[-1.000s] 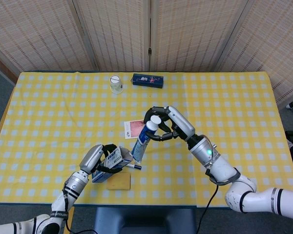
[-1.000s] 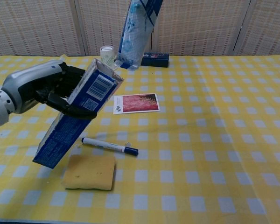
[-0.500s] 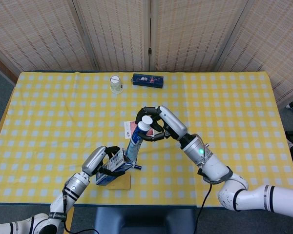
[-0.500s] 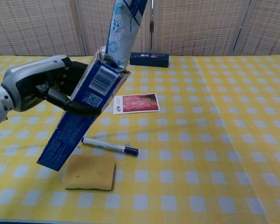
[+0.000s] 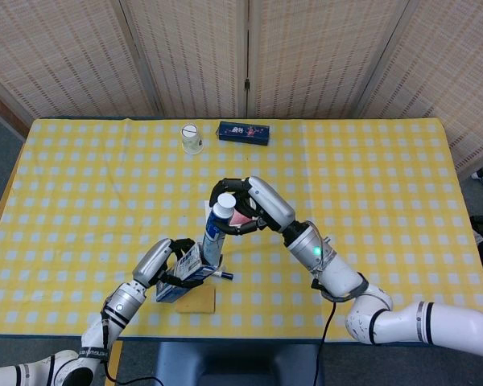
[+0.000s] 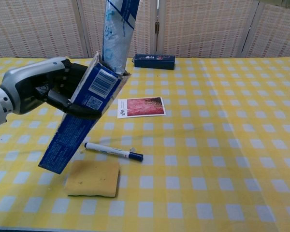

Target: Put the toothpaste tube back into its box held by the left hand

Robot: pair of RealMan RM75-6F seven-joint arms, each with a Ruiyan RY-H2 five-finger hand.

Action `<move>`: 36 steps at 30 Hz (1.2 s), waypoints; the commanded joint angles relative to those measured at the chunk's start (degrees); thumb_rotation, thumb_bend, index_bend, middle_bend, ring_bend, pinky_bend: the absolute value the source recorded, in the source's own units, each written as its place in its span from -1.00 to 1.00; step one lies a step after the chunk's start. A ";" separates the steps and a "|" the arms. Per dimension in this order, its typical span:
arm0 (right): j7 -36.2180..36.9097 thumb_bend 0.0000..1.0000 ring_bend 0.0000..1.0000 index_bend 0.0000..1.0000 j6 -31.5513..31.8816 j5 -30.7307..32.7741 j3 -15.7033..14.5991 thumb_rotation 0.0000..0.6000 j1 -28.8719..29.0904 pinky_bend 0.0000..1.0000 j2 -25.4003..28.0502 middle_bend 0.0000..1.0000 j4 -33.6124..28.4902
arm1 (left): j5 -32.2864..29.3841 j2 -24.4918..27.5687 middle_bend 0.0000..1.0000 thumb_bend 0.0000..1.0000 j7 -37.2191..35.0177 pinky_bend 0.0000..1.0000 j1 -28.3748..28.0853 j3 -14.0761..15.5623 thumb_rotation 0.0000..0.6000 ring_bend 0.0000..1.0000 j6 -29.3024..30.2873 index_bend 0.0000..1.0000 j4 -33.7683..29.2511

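The table (image 5: 386,161), under a yellow checked cloth, carries everything here, and the box is the landmark for the rest. The box (image 6: 79,113) is dark blue, tilted with its open mouth up and away from the robot, its lower end hanging just above the table. The left hand (image 6: 43,89) grips it around the upper half, fingers wrapped on its side. The toothpaste tube (image 6: 117,34) stands nearly upright with its flat lower end in the mouth of the box; most of its length is above the opening. The right hand (image 5: 249,205) holds the tube near the white cap, fingers curled round it, above and beyond the box in the head view.

In my judgement the task is partly done: the tube has entered the mouth, but most of it has yet to slide down, and the right hand has yet to let go.

Below the box lies a yellow sponge (image 6: 93,178), and just beside that a pen (image 6: 113,152). A photo card (image 6: 140,107) lies beyond the pen. Well beyond the box, near the far edge, sit a second dark box (image 5: 243,133) and a small clear cup (image 5: 191,138).
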 commanded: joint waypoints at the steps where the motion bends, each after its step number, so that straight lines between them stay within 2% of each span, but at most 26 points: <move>1: -1.14 -0.21 0.75 0.64 0.56 -0.84 -0.28 1.00 0.25 0.78 -0.54 0.31 0.17 | 0.00 0.14 0.20 -0.68 -0.17 0.30 -0.02 -0.05 1.00 0.09 0.12 0.20 -0.10; 12: -0.63 -0.21 0.75 0.64 2.95 -5.24 -1.55 1.00 0.52 0.78 -3.19 0.31 2.23 | 0.25 1.34 0.21 -0.68 -3.57 0.32 0.36 -0.33 1.00 0.10 0.62 0.21 -1.51; 24: 11.53 -0.21 0.75 0.64 11.68 -12.77 -1.89 1.00 0.49 0.78 -10.60 0.31 10.28 | 1.31 2.25 0.22 -0.68 -8.38 0.33 0.79 -0.60 1.00 0.10 1.26 0.22 -2.12; 36: 18.18 -0.21 0.75 0.64 15.57 -12.27 -1.57 1.00 1.01 0.79 -16.53 0.31 15.89 | 2.89 2.63 0.23 -0.67 -11.92 0.34 1.38 -0.08 1.00 0.10 2.27 0.23 -1.96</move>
